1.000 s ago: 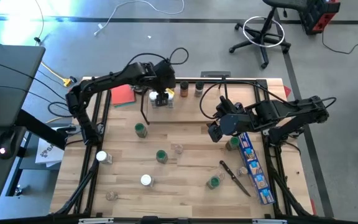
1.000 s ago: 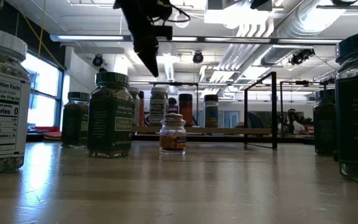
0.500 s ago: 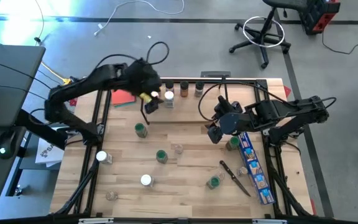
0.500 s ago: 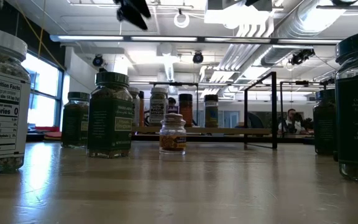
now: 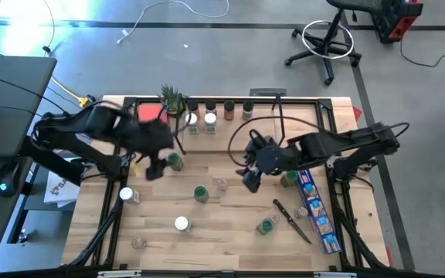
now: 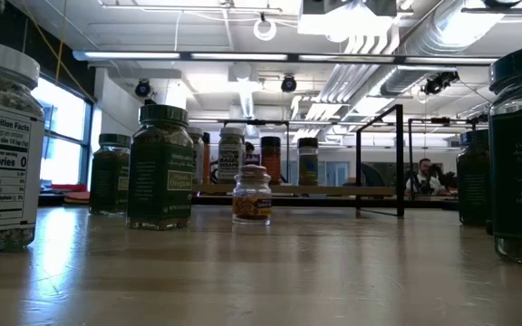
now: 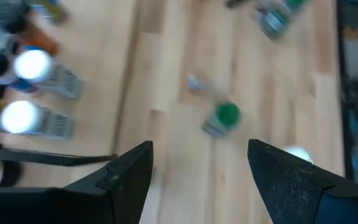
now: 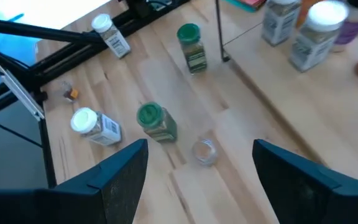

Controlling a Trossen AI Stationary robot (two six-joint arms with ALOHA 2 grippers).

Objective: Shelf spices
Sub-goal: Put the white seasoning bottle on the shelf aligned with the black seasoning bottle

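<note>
My left gripper (image 5: 154, 171) hangs over the left-middle tabletop (image 5: 230, 224), fingers apart, nothing in it; my right gripper (image 5: 250, 179) is over the centre, fingers apart and empty too. Task looks partly done: six spice jars stand on the shelf (image 5: 230, 127) at the far edge: two white-capped jars (image 5: 200, 119) in front of a row of four dark-capped ones. Left loose on the tabletop: green-capped jar (image 5: 175, 161) just beside my left gripper, green-capped jar (image 5: 200, 193) mid-table, small clear jar (image 5: 221, 184) near my right gripper, white-capped ones (image 5: 127, 194) and (image 5: 181, 224), a clear one (image 5: 138, 242) at the near-left, green one (image 5: 266, 225) by the knife (image 5: 292, 220), one more (image 5: 288, 178) against the blue box (image 5: 316, 208). My guess is a bit under half shelved, most still to go
</note>
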